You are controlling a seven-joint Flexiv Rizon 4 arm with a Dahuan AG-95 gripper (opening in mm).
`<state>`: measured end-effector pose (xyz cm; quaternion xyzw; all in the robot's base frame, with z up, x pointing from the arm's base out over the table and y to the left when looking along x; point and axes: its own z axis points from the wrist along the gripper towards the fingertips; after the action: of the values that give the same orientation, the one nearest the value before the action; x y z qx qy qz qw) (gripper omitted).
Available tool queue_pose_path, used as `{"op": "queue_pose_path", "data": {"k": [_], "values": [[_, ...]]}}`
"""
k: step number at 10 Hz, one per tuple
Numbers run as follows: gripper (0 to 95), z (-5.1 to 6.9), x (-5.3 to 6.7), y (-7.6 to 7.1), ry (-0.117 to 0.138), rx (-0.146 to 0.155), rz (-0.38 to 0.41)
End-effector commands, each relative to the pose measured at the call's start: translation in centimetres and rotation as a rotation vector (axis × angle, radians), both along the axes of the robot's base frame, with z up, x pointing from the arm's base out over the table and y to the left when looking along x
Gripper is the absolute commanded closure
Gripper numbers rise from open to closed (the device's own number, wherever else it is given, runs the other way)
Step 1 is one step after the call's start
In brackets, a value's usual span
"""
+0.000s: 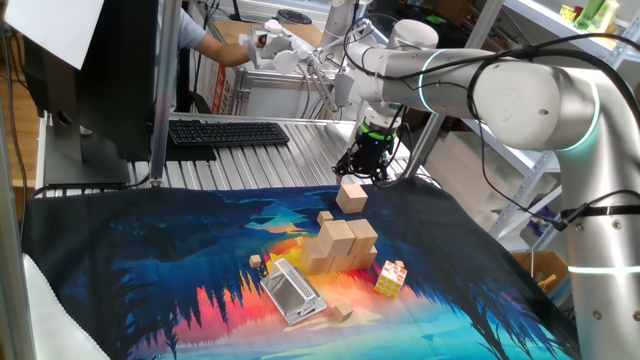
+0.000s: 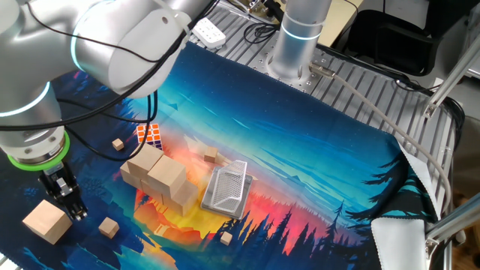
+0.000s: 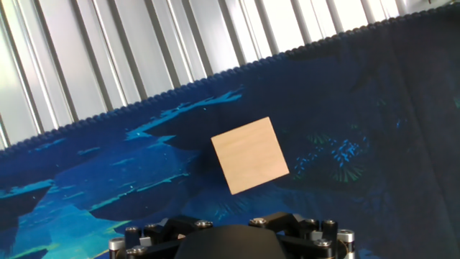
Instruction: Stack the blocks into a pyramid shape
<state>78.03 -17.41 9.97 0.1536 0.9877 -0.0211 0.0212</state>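
Hovering over the mat [image 1: 150,260], my gripper [image 1: 362,165] points down, jaws wide and holding nothing; one loose block [image 1: 351,197] lies just beside them, apart from the stack [image 1: 338,246].

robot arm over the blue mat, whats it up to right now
It is building a pyramid from wooden blocks. A stack of several blocks already stands mid-mat, beside a puzzle cube and a metal grater. One block lies apart near the mat's edge. The gripper hangs next to it, pointing down, jaws open, holding nothing. Small cubes lie scattered around.
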Motion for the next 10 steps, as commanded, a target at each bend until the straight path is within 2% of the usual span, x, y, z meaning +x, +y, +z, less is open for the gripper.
{"op": "queue_pose_path", "data": {"k": [1, 4, 10], "values": [[0.0, 0.01, 0.05, 0.01, -0.002, 0.003, -0.005], [0.0, -0.01, 0.06, 0.02, -0.013, 0.002, -0.004], [0.0, -0.08, 0.05, 0.0, -0.013, 0.003, -0.002]]}}
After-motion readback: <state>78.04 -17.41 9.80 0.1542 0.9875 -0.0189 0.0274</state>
